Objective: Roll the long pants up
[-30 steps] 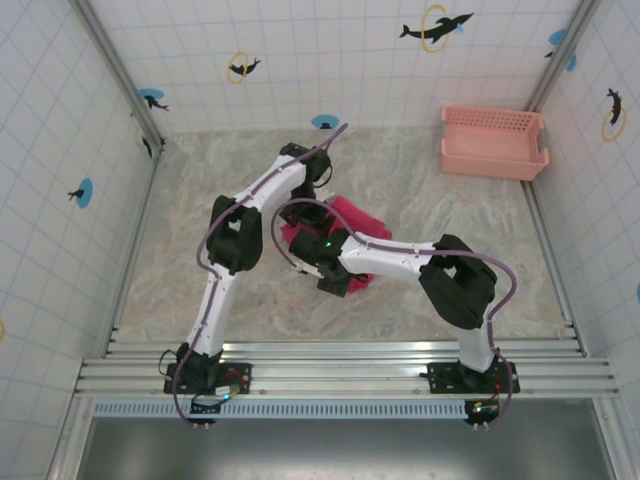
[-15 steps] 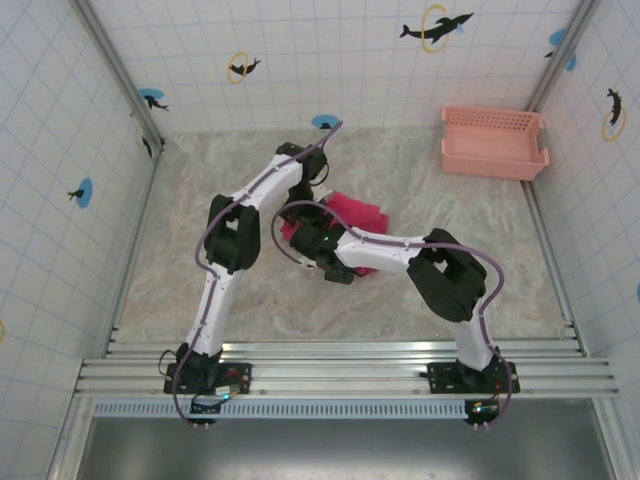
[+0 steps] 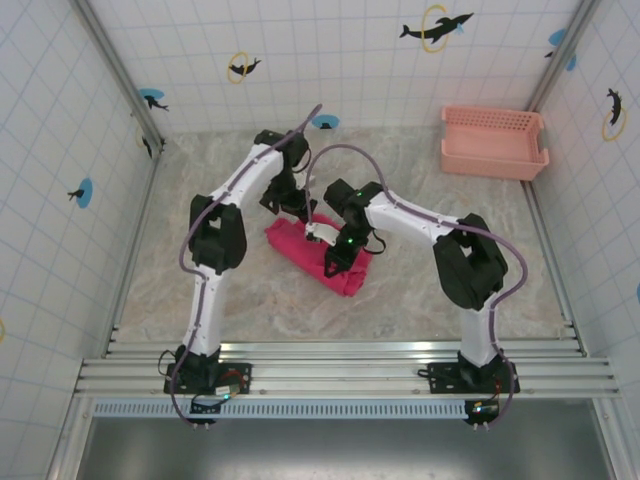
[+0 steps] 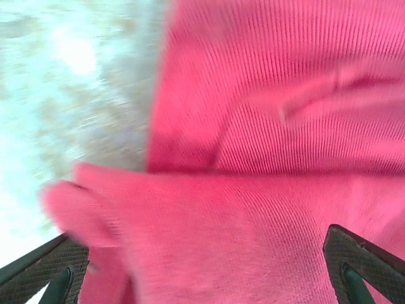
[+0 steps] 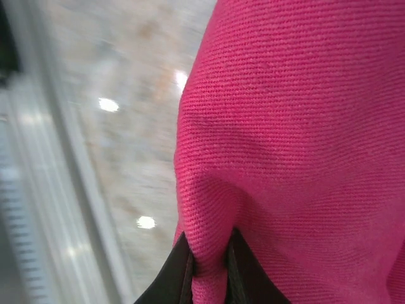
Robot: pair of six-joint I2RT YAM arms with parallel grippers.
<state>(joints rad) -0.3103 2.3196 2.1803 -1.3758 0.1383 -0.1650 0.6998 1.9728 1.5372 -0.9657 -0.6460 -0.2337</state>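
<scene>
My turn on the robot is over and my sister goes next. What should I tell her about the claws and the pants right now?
Left claw: open, fingers spread wide with the pants between them, at the bundle's far-left end.
Right claw: shut on a pinch of the pants.
Pants: one thick bundle lying slantwise mid-table, well away from the basket.
Done: legs gathered into a bundle.
Left: probably tighten the roll, let go, and pull both arms back.

Top view overhead; both wrist views tight on long pants (image 3: 297, 246)
</scene>
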